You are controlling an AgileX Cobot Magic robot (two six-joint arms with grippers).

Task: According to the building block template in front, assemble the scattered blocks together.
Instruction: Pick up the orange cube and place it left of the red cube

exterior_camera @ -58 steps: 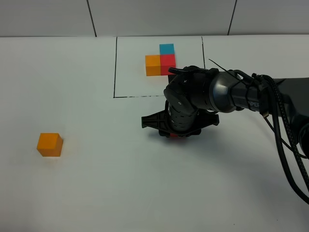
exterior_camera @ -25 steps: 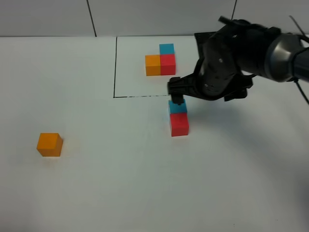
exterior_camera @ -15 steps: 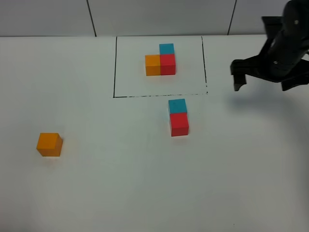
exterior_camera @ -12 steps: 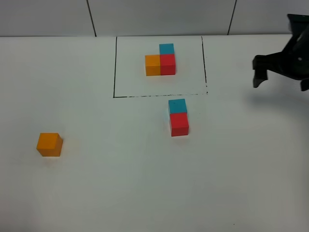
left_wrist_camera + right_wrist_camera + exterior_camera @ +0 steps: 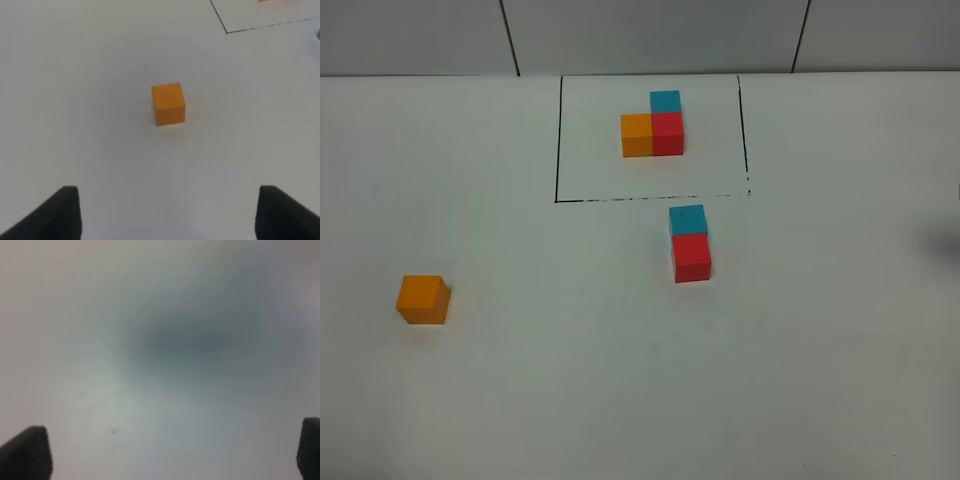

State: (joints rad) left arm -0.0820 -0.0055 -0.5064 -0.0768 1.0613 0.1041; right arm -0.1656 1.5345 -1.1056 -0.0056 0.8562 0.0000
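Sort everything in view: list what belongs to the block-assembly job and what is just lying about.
Belongs to the job:
the framed template
the loose blue cube, touching the red cube
the orange cube, off on its own

Not part of it:
only the table and the wall behind

A plain white table (image 5: 620, 400) fills the view — behind it, a pale panelled wall (image 5: 650, 35) with dark seams.
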